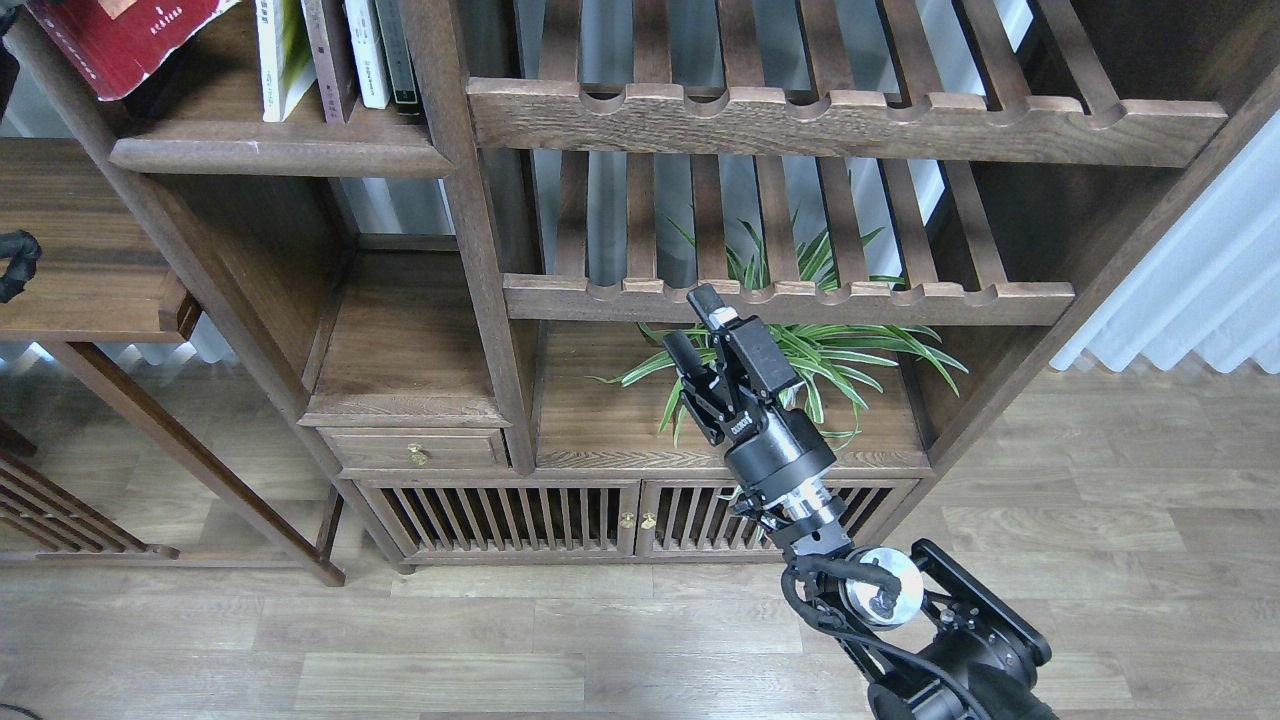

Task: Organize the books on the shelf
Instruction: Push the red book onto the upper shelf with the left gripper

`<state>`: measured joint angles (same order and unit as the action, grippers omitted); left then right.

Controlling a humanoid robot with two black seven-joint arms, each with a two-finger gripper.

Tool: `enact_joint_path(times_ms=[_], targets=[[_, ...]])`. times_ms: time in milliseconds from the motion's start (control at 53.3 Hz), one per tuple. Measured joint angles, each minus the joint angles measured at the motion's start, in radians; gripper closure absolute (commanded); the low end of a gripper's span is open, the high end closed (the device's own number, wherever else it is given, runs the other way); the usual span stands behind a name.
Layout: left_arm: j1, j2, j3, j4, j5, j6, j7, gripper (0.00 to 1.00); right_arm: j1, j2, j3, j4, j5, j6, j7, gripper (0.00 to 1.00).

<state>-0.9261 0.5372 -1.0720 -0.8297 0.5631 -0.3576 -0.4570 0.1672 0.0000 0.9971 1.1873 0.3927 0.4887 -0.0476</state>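
**Desk:** Black fingers first. What are the jaws doing?

**Photographer:** On the right gripper [700, 325] two fingers stand apart with a visible gap and nothing between them; it is raised in front of the lower slatted rack [790, 298], with a striped green plant [800, 365] behind it. Of the left arm, only a dark piece shows at the frame's left edge, so whether the left gripper [15, 262] is spread or pressed together cannot be told.

**Desk:** And the books?

**Photographer:** Up at top left. A red book [120, 35] leans tilted at the corner, partly cut off by the frame, overhanging the shelf [280, 155], a solid dark-brown plank with a rounded front edge. Beside it, several thinner volumes [335, 55] stand roughly upright: a white and yellow-green one, a brown one, a pale one, a dark one.

**Desk:** Which step is this?

**Photographer:** My reading: mid-handling, with the left arm bringing the red book to the shelf. The right arm carries nothing and is well apart from the books. The leaning red book looks like the unfinished piece; the next move would call for the left arm to stand it upright on the shelf.
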Motion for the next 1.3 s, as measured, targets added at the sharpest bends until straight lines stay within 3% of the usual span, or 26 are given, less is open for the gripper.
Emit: enact_joint_path(times_ms=[38, 300, 1295], targets=[[-0.038, -0.012, 0.042, 0.041, 0.002, 0.000, -0.024, 1.00, 0.000, 0.000, 0.000, 0.000, 0.000, 0.000, 0.000, 0.08], [-0.140, -0.064, 0.145, 0.175, 0.003, 0.000, -0.031, 1.00, 0.000, 0.000, 0.001, 0.000, 0.001, 0.000, 0.002, 0.07], [-0.230, -0.150, 0.280, 0.400, 0.004, 0.005, -0.032, 0.99, -0.001, 0.000, 0.003, -0.001, 0.003, 0.000, 0.000, 0.06]])
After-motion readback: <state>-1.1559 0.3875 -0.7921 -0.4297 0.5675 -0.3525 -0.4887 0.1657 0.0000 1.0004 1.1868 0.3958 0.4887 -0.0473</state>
